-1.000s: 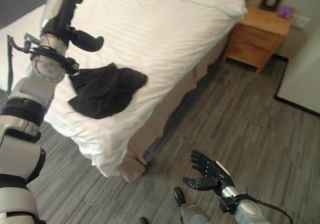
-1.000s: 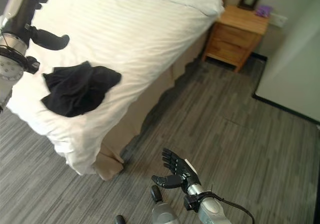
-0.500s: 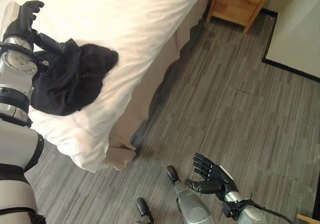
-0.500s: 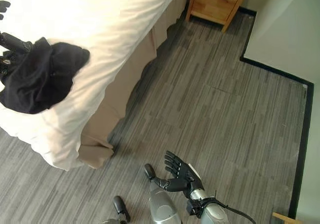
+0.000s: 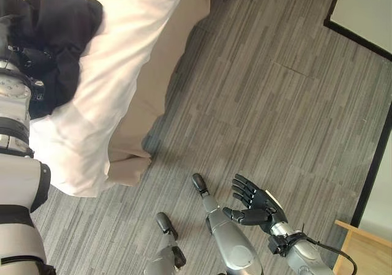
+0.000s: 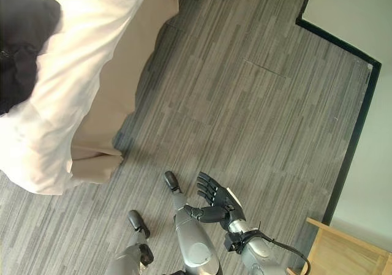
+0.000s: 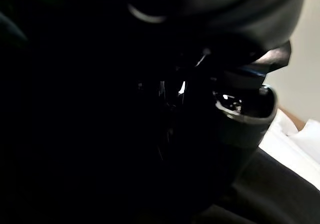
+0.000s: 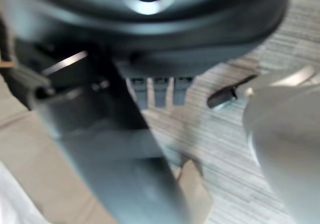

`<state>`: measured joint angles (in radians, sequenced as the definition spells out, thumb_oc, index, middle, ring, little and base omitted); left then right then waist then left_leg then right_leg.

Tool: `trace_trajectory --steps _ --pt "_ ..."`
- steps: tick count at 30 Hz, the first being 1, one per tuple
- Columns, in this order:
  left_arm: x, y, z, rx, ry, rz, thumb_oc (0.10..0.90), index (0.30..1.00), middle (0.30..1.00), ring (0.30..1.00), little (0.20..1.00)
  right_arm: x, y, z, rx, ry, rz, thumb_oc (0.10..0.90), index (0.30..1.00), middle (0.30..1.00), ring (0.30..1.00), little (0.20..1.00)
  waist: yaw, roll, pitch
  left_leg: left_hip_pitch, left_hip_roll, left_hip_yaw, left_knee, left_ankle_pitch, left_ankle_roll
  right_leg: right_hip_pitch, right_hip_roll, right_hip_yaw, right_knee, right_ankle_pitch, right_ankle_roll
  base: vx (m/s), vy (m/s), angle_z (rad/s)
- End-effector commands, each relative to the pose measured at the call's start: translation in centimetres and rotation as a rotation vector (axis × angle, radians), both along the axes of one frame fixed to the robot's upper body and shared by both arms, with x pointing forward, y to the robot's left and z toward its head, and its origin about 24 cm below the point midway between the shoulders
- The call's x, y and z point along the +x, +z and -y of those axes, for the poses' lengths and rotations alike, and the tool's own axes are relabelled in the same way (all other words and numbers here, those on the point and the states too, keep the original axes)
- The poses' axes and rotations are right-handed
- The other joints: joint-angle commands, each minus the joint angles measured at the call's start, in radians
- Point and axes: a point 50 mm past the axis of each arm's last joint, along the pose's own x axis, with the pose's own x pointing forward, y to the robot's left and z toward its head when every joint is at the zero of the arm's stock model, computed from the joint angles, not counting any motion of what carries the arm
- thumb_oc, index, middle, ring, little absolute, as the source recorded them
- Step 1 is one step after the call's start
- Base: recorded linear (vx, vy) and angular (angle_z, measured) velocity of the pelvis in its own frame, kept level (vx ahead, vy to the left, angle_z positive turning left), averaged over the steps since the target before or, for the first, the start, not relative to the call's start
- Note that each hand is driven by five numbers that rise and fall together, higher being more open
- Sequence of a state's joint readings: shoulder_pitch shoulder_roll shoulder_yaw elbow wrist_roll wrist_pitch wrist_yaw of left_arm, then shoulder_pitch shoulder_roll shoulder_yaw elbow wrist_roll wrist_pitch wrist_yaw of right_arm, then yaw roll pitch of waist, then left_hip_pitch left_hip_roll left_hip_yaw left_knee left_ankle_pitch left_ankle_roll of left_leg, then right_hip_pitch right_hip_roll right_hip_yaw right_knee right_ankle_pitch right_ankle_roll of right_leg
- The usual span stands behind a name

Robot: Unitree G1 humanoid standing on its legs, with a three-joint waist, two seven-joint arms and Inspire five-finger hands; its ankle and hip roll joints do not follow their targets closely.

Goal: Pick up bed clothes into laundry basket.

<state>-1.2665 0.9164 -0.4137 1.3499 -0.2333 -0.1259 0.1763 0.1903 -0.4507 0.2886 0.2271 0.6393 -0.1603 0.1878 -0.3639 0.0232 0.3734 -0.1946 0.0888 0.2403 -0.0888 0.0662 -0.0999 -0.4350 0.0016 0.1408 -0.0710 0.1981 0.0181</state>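
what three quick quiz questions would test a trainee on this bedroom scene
1. True or false: the black garment lies on the white bedding.
2. Which hand hangs open over the grey floor? A. left B. right
3. Fill in: beside the bed's skirt the floor is ____ plank.

Key: 1 true. 2 B, the right hand, fingers spread, holding nothing. 3 grey.

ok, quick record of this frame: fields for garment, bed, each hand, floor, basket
garment: black cloth, bunched on the bed's near corner, against the left arm
bed: white cover hanging over a tan skirt
left hand: buried in the black cloth, fingers hidden
right hand: open, empty, low over the floor
floor: grey wood-look planks
basket: cannot place one
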Motion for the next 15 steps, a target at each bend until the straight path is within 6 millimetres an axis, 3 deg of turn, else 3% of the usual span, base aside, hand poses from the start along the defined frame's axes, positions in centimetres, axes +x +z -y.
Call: trace_trajectory --steps 1,2,8,11,12,14,15 --pt "-1.0 -1.0 -1.6 -0.055 0.060 -0.030 0.400 0.300 0.300 0.300 0.300 0.6 1.8 0.3 0.026 -0.029 0.123 0.800 0.900 0.900 0.900 0.900 -0.002 -0.001 0.009 0.057 0.079 0.003 0.002 -0.010 -0.082 -0.019 -0.050 -0.025 0.140 -0.122 0.150 0.00 0.000 0.00" --pt "0.0 -1.1 -0.3 -0.072 0.022 -0.017 0.400 0.300 0.300 0.300 0.300 0.5 1.7 0.4 0.026 -0.048 0.117 0.800 0.900 0.900 0.900 0.900 0.004 0.006 0.012 0.054 0.078 -0.001 0.002 -0.012 -0.080 -0.019 -0.053 -0.027 0.138 -0.122 0.149 0.00 0.000 0.00" --pt "0.3 0.7 0.4 -0.033 -0.003 0.029 0.400 0.300 0.300 0.300 0.300 0.3 1.2 0.5 0.023 -0.046 0.095 0.800 0.900 0.900 0.900 0.900 0.007 0.021 0.012 0.065 0.073 -0.009 0.002 -0.015 -0.081 -0.005 -0.061 -0.033 0.135 -0.125 0.147 0.00 0.000 0.00" --pt "0.8 4.4 2.6 0.010 -0.086 0.177 0.400 0.300 0.300 0.300 0.300 0.0 0.9 0.7 0.012 -0.029 0.077 0.800 0.900 0.900 0.900 0.900 0.016 0.051 -0.006 0.090 0.066 -0.019 0.002 -0.023 -0.081 0.022 -0.072 -0.042 0.134 -0.136 0.147 0.05 0.037 0.05" --pt "0.7 6.9 3.9 0.016 -0.146 0.294 0.400 0.300 0.300 0.300 0.300 -0.1 0.8 1.1 0.005 -0.029 0.066 0.800 0.900 0.900 0.900 0.900 0.021 0.068 -0.020 0.107 0.060 -0.026 0.002 -0.033 -0.080 0.046 -0.079 -0.047 0.132 -0.146 0.149 0.08 0.039 0.09" --pt "0.6 8.9 5.3 0.011 -0.209 0.399 0.400 0.300 0.300 0.300 0.300 0.0 0.8 1.3 -0.004 -0.023 0.064 0.800 0.900 0.900 0.900 0.900 0.026 0.084 -0.039 0.122 0.054 -0.032 0.002 -0.040 -0.078 0.069 -0.089 -0.055 0.126 -0.149 0.151 0.05 0.023 0.16" --pt "0.6 8.9 5.2 0.011 -0.208 0.400 0.400 0.300 0.300 0.300 0.300 0.1 0.8 1.2 -0.003 -0.022 0.065 0.800 0.900 0.900 0.900 0.900 0.025 0.082 -0.039 0.118 0.053 -0.032 0.002 -0.034 -0.079 0.066 -0.090 -0.055 0.123 -0.142 0.150 0.06 0.015 0.20"
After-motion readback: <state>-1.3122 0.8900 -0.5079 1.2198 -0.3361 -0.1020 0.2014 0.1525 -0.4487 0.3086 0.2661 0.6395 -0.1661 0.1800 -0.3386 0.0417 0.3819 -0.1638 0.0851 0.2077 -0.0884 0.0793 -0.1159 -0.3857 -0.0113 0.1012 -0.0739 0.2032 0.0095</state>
